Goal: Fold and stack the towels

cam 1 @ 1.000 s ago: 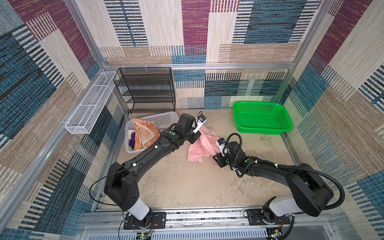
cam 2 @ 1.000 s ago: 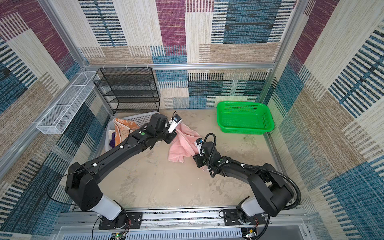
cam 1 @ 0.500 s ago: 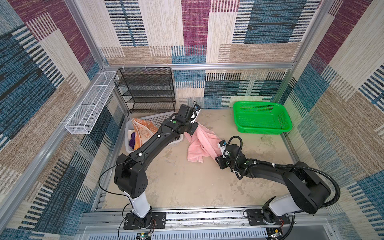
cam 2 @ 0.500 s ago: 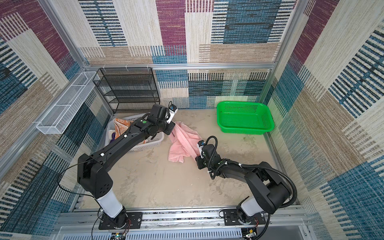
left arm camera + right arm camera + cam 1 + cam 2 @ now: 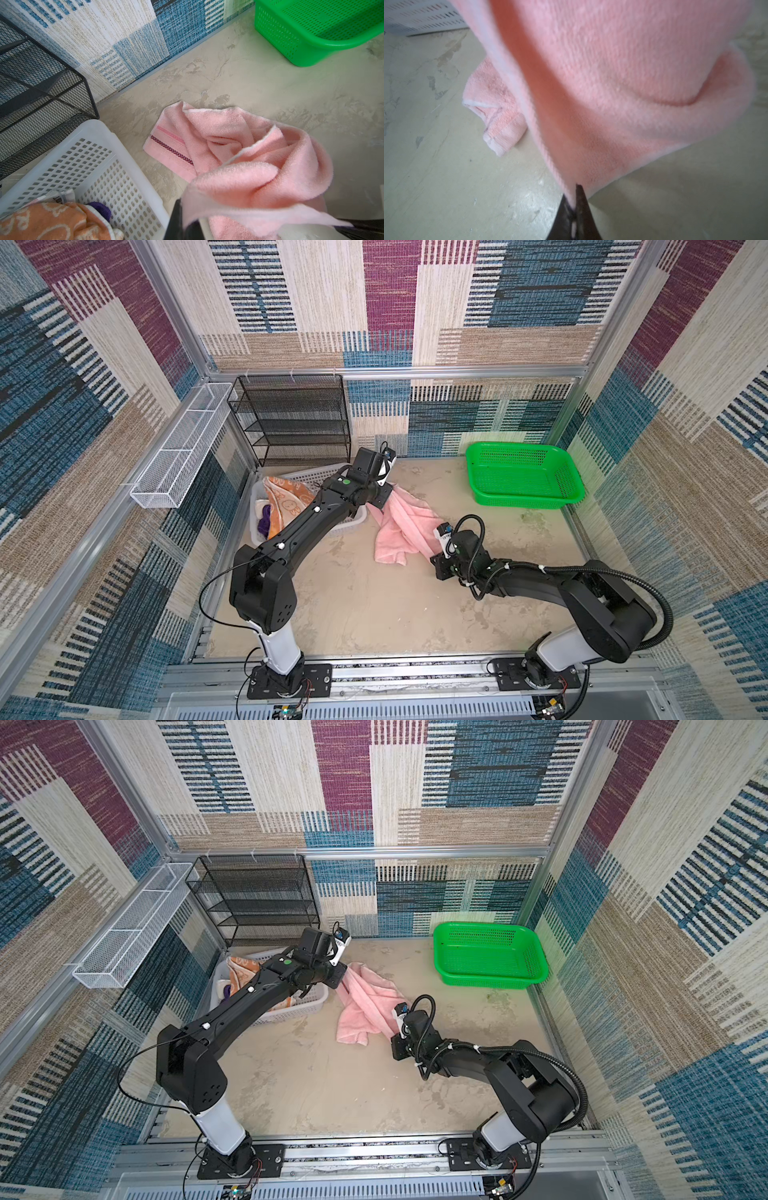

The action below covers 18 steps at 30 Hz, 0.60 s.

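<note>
the pink towel (image 5: 401, 526) is strung between the two arms over the bench (image 5: 365, 605). its upper end hangs from the left gripper (image 5: 383, 498), and a crumpled part with a dark chevron stripe lies on the surface just beside the white basket (image 5: 316, 473). in the left wrist view the left gripper (image 5: 187, 218) is clamped on a bunched fold of the pink towel (image 5: 259, 172). the right gripper (image 5: 436, 549) sits low at the towel's near edge. in the right wrist view its jaws are pressed together on a thin hem of the cloth (image 5: 623, 72).

the orange towel (image 5: 284, 502) and the purple towel (image 5: 264, 522) lie piled in the white basket, under the left arm. a corner of the whitish towel (image 5: 56, 197) shows there too. the green basket (image 5: 523, 499) stands well apart by the far wall, and a black mesh rack (image 5: 295, 423) stands behind the white basket.
</note>
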Tool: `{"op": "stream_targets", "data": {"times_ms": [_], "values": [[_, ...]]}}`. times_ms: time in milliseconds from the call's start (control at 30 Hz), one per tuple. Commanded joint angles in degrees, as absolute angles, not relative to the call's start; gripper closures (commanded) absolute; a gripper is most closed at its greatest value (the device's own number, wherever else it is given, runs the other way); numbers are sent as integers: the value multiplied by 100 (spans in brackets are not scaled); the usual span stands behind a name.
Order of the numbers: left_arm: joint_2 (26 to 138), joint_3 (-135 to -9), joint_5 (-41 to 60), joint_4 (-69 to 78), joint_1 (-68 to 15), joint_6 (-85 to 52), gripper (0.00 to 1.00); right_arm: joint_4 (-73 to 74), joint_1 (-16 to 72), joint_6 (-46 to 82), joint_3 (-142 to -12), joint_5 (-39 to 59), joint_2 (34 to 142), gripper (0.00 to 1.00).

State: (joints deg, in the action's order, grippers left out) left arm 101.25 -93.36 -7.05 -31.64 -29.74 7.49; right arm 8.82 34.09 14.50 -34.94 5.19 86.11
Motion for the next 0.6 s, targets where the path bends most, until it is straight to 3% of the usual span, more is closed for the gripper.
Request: {"op": "stream_targets", "data": {"times_ms": [0, 200, 567], "values": [[10126, -9563, -563, -3278, -2945, 598, 100, 608, 3271, 1533, -3975, -376, 8341, 100], [10110, -10628, -462, -3837, -2927, 461, 100, 60, 2304, 1189, -5360, -973, 7797, 100], [10509, -13847, -302, -5130, -2927, 426, 100, -495, 1751, 25, -8595, -1261, 8237, 100]]}}
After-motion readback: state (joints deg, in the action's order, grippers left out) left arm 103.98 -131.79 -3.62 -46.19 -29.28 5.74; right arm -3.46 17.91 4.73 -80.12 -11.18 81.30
